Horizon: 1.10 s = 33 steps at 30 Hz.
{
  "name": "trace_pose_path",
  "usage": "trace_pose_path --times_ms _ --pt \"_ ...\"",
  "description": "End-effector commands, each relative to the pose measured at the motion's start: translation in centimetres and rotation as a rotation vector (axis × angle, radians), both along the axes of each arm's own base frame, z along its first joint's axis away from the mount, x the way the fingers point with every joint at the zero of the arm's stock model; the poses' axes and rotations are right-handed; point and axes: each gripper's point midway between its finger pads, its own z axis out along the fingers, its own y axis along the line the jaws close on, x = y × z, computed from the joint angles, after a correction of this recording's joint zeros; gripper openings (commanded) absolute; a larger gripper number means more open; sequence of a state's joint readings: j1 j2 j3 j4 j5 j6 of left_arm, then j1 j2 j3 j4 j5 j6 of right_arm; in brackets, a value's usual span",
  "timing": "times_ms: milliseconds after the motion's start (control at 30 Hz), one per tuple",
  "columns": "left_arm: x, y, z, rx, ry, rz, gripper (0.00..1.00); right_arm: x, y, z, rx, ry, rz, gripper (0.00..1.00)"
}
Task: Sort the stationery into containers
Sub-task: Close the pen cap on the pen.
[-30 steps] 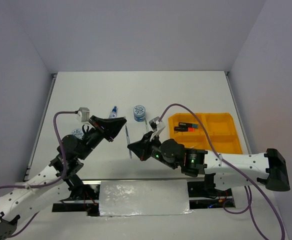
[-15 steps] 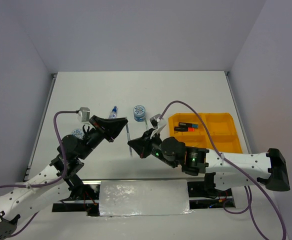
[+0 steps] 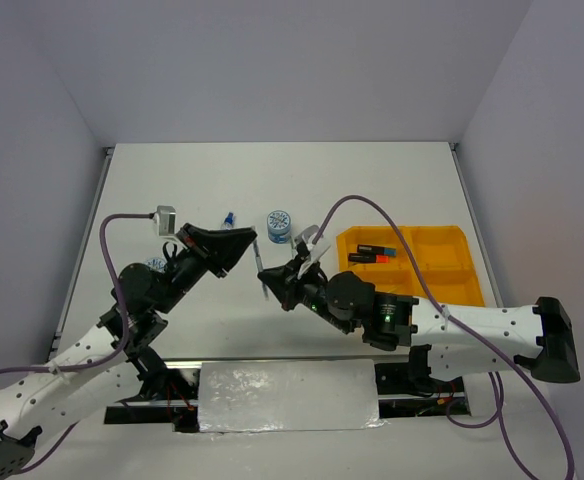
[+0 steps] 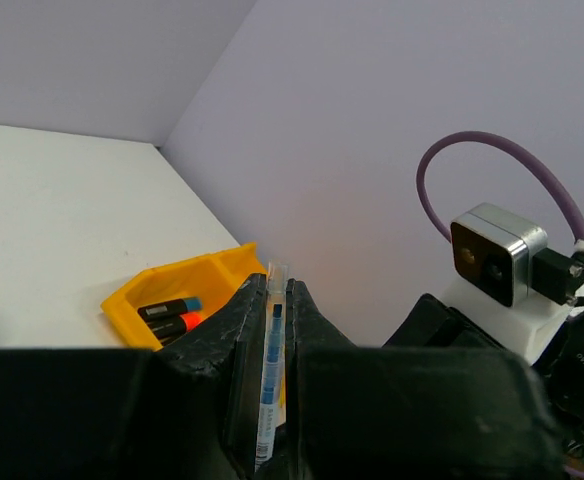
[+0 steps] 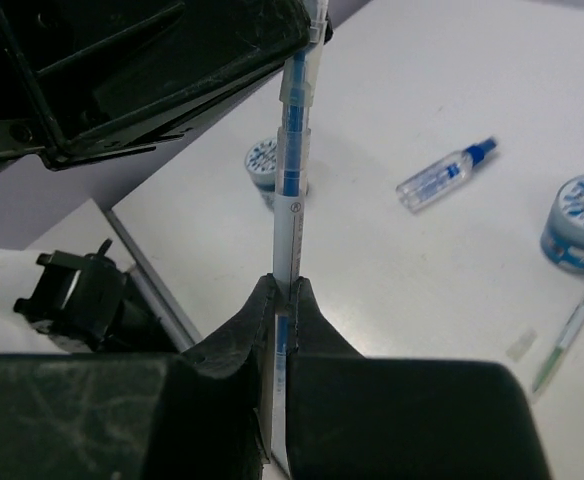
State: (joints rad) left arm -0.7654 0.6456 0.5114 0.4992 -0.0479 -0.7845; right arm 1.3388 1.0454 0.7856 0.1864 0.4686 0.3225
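Mid-handover, I'd say: left gripper (image 4: 275,290) and right gripper (image 5: 282,290) both pinch one pen (image 5: 292,180) — highlighters (image 3: 372,256) sit in the tray (image 3: 442,245), bottle (image 3: 228,219), pots (image 3: 279,224) and a green pen (image 5: 570,335) wait outside.

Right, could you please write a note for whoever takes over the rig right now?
Left gripper: shut on the blue pen. Right gripper: shut on the same pen, in the air between them.
Done: two highlighters in the far-left compartment of the tray.
Left: the held pen, plus green pen, bottle, far pot and near pot on the table.
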Motion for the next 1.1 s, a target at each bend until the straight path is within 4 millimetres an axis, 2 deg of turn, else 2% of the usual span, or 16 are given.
trace_pose_path --times_ms 0,200,300,367,433,533,700,767,800,967,1033,1067 --pt "-0.5 -1.6 -1.8 0.109 0.054 -0.079 0.00 1.5 -1.1 9.9 0.225 -0.216 -0.053 0.00" --pt "-0.9 -2.0 -1.7 0.090 0.038 -0.109 0.00 2.8 -1.8 12.0 0.293 -0.264 -0.059 0.00" --pt "-1.1 -1.6 -1.7 0.106 -0.005 -0.098 0.00 2.9 -1.8 13.3 0.345 -0.204 -0.060 0.00" --pt "-1.4 -1.5 -1.8 0.119 -0.035 -0.101 0.00 3.0 -2.0 13.0 0.345 -0.154 -0.074 0.00" --pt "-1.6 -1.2 -1.7 0.127 -0.078 -0.092 0.00 2.5 -2.1 13.7 0.402 -0.095 -0.057 0.00" --pt "-1.8 -1.0 -1.6 0.133 -0.117 -0.091 0.00 2.0 -2.2 13.8 0.432 -0.049 -0.035 0.00" --pt "-2.2 -1.9 -1.1 0.143 -0.119 -0.144 0.00 1.5 -2.4 14.8 0.432 -0.138 -0.003 0.00" --pt "-2.2 -2.5 -1.8 0.171 -0.098 -0.172 0.00 1.0 -2.2 15.6 0.425 -0.192 0.036 0.00" --pt "-2.2 -2.6 -1.6 0.180 -0.097 -0.175 0.00 1.0 -2.4 16.5 0.410 -0.235 0.033 0.00" --pt "-2.6 -3.3 -3.9 0.237 -0.058 -0.228 0.00 2.0 -4.8 19.4 0.434 -0.299 0.002 0.00" --pt "-2.7 -3.0 -4.0 0.229 -0.053 -0.216 0.00 2.0 -4.6 18.9 0.423 -0.297 0.009 0.00" --pt "-2.5 -2.8 -4.2 0.236 -0.045 -0.204 0.00 2.0 -4.1 17.9 0.397 -0.291 0.022 0.00"
